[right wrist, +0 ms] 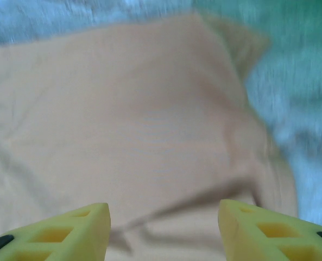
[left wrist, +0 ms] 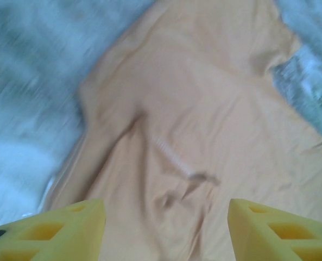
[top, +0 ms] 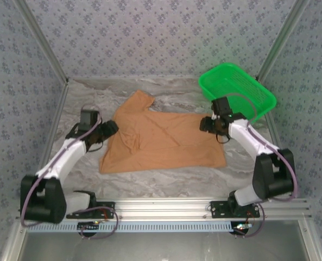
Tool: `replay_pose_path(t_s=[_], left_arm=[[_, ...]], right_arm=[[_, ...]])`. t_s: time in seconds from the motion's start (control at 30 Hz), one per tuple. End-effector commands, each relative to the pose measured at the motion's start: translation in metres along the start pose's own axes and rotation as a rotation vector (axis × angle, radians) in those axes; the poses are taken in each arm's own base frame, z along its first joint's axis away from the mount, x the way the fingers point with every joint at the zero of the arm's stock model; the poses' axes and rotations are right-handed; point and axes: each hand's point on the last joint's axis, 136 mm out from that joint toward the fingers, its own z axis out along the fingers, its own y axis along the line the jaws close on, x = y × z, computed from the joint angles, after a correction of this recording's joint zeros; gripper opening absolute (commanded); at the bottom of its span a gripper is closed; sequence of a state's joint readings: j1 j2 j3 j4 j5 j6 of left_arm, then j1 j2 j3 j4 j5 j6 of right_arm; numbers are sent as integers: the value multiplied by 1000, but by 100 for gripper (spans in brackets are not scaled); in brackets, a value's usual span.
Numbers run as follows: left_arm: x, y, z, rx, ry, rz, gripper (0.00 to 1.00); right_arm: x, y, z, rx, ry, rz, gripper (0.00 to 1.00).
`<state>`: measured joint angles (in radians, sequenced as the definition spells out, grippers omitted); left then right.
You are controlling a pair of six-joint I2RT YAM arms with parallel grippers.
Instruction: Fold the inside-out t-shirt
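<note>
1. Lining up, by the look of the pose, for a pinch on both side edges of the t-shirt (top: 161,142), spread fairly flat across the middle of the top view on the marbled table (top: 166,182), with one sleeve (top: 140,101) poking toward the upper left.
2. Lower each pair of fingers just far enough to catch the cloth edge alone, without scraping the table.
3. Take a shallow bite close to the seam, to avoid losing a loose layer.
4. Close both sides together and lift evenly; otherwise likely to drag such soft, wrinkly cloth into a skewed fold.
5. Flatten the creases near the middle of the left wrist view first, or expect to trap them under the fold.
6. Keep clear of the green basket (top: 238,91) at the upper right of the top view, just beside the right arm's wrist.
7. Left gripper (top: 109,129), at the shirt's left edge: parted wide, yellow fingers (left wrist: 76,225) in the bottom corners of its wrist view, nothing between them except cloth lying below; holding nothing.
8. Right gripper (top: 206,125), at the shirt's right edge: likewise parted wide and empty, fingers (right wrist: 250,228) above orange cloth; cannot tell through the blur whether touching it.
</note>
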<state>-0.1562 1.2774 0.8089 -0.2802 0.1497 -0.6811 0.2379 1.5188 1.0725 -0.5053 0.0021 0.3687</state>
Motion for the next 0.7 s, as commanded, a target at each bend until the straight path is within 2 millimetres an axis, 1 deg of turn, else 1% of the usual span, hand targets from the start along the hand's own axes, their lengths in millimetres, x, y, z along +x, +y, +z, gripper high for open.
replay_pose_path(t_s=[0.0, 0.03, 0.13, 0.23, 0.4, 0.5, 0.57, 0.67], left_arm=[[-30, -27, 15, 78, -53, 63, 61], [-35, -28, 19, 72, -56, 65, 61], [-44, -32, 30, 64, -54, 71, 61], [-43, -36, 36, 78, -32, 79, 61], [-37, -30, 39, 59, -17, 86, 61], [-34, -28, 42, 55, -6, 87, 61], [-33, -27, 42, 51, -2, 89, 61], [-34, -28, 40, 52, -4, 94, 61]], right_arm=[[-26, -14, 25, 122, -10, -111, 56], [-39, -15, 28, 156, -24, -132, 55], [-53, -29, 42, 253, -19, -173, 50], [-53, -42, 49, 299, 8, -190, 47], [-51, -66, 51, 366, 19, -189, 41], [-52, -74, 58, 395, 23, -201, 37], [-51, -77, 67, 406, 46, -201, 35], [-49, -80, 76, 420, 67, -207, 33]])
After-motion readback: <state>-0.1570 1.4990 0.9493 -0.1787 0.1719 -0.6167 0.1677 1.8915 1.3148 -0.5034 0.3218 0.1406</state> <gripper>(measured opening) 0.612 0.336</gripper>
